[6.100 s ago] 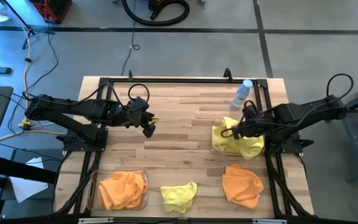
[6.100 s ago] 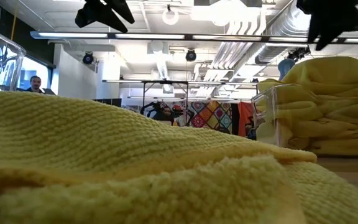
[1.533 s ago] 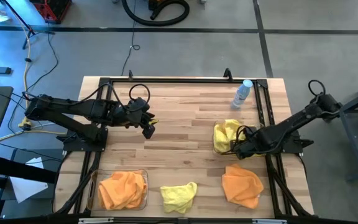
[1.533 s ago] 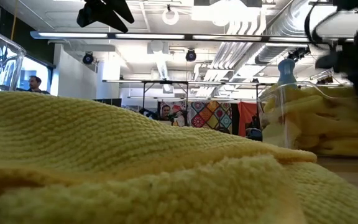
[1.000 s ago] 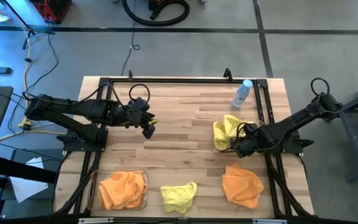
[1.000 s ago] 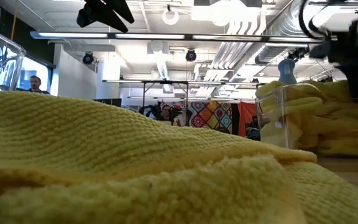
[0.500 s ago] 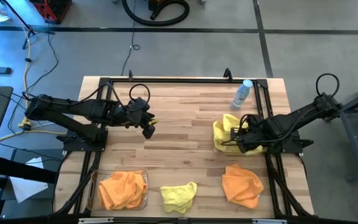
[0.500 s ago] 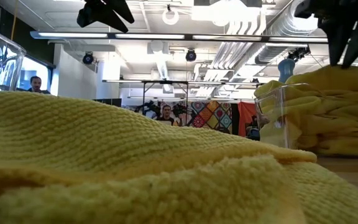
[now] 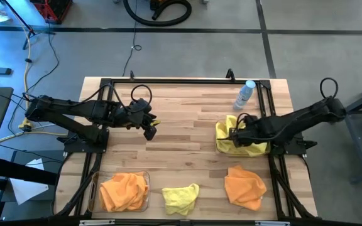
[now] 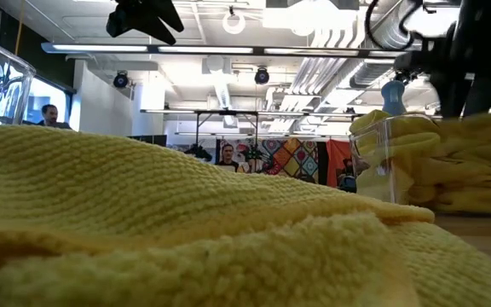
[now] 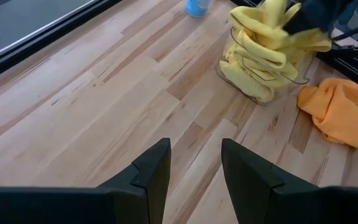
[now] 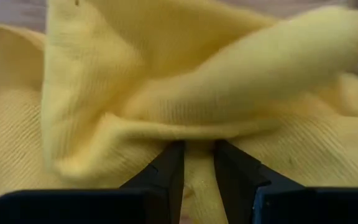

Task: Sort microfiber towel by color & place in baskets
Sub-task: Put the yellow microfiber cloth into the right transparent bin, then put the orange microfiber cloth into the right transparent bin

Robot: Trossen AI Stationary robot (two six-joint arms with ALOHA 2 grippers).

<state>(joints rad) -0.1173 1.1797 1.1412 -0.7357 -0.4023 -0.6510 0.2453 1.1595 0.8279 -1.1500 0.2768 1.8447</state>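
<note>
The counter [image 9: 181, 119] is a pale wood-plank top bounded by a dark frame, standing on a grey floor [image 9: 187, 50] crossed by dark lines; the low view looks into a workshop with ceiling ducts, where a person [image 10: 49, 115] shows at far left. The left tool [image 9: 151, 132] hangs over the counter's left half, fingers apart and gripping nothing. Count: two clear baskets, two loose towels, one bottle. The left basket [image 9: 93, 183], at the near-left corner, contains orange towels [image 9: 123, 191]; how many cannot be told. A loose yellow towel [image 9: 181, 198] lies near the front edge at centre, well apart from both tools, and fills most of the low view. A blue-capped bottle [image 9: 245, 94] stands near the far edge, right of centre. The right basket [image 10: 380, 166] is heaped with yellow towels [image 9: 226, 135], the number indistinct. The right tool [image 12: 194, 165] sits down in that heap, its fingers close together with yellow cloth lying across the tips; whether they clamp a fold cannot be determined. A loose orange towel [image 9: 245, 186] lies at the near right.
</note>
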